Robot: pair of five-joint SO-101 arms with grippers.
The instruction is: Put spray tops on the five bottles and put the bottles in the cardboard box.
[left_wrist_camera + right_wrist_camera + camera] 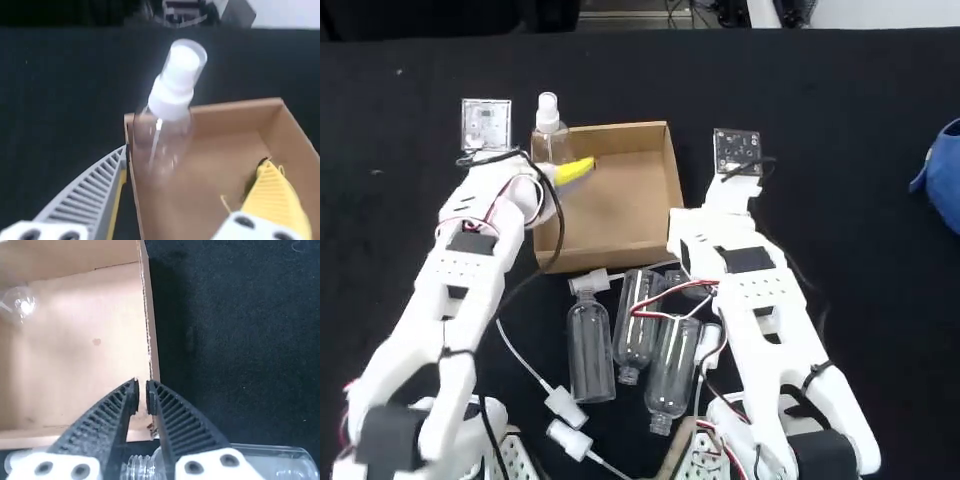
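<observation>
- One bottle of five is judged finished; the step in hand is taken to be the setting-down of that capped bottle, with the left gripper's release judged done or nearly so.
- The loose tops (pixel 565 405) are seen nearest the arm bases, with another lying just before the box front.
- The uncapped bottles (pixel 590 350) are laid on their sides between those tops and the box (pixel 620 205), one partly hidden under the right arm.
- Next, a clean withdrawal of the left arm is called for, so that the upright bottle is not tipped; then a lying bottle and a top must be picked up and mated.
- The right gripper (pixel 141 392) is closed to a thin slit at the rim of the box's right wall, near the front corner. The cardboard appears to be pinched, and the box is judged to be steadied by it.
- The left gripper (pixel 195 157) is spread wide and nothing is held; the box's left wall is straddled, with the grey finger (pixel 90 195) outside and the yellow finger (pixel 272 195) inside.
- The capped bottle (pixel 165 130) is stood upright at the box's far left corner, seemingly just inside it, untouched by either finger.
</observation>
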